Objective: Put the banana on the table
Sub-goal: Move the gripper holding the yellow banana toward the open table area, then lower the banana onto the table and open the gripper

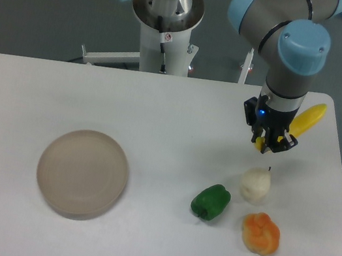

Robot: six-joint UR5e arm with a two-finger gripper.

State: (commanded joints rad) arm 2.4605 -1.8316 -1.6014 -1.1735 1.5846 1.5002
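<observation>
The bright yellow banana (309, 118) is held in my gripper (268, 142), which is shut on its lower end. The banana slants up and to the right from the fingers, over the back right part of the white table (160, 113). Its lower tip shows yellow between the fingers. Whether it touches the tabletop I cannot tell; it looks held slightly above it. The arm's wrist hides the banana's middle.
A white pear-shaped fruit (256, 185) stands just below the gripper. A green pepper (211, 201) and a lumpy orange fruit (261, 233) lie near the front right. A round grey-beige plate (82, 173) sits at the left. The table's right edge is close to the banana.
</observation>
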